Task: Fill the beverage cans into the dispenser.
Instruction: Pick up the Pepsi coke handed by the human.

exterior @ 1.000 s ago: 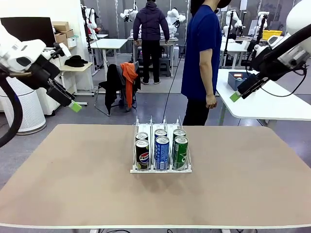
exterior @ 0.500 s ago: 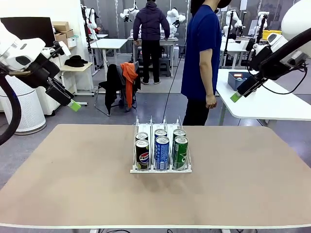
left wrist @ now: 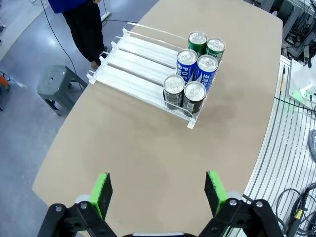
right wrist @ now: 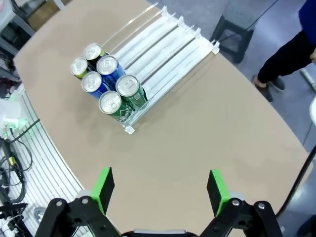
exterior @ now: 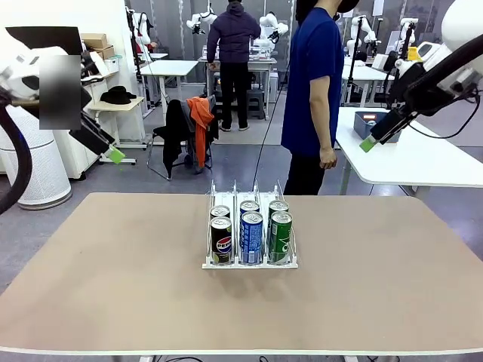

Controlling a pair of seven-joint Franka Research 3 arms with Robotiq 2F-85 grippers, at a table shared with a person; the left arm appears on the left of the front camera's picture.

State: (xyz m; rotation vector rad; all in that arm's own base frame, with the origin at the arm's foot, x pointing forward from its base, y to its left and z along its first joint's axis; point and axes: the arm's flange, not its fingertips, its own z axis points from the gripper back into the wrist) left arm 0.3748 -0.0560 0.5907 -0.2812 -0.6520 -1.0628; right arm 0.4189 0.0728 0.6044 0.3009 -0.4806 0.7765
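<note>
Standing in two rows of three, the beverage cans [left wrist: 188, 58] fill the robot-side end of the dispenser [exterior: 249, 265], one pair to each lane, touching or nearly so. The dispenser sits at the middle of the table [exterior: 113, 286], and the far stretch of its three clear lanes lies bare. In the front row, the black can [exterior: 221, 240] on the left carries the round red, white and blue Pepsi logo. The blue can [exterior: 251, 238] in the middle lane bears white lettering too small to read with certainty. The green can [exterior: 281, 237] on the right has white script that cannot be made out either.

The left gripper [left wrist: 158, 182] hangs high off the table's left side, well apart from the rack, its green-padded fingers spread wide with nothing between them. The right gripper [right wrist: 159, 180] is likewise raised off to the right, fingers wide and empty. A person [exterior: 313, 83] in a blue shirt stands beyond the table's far edge.
</note>
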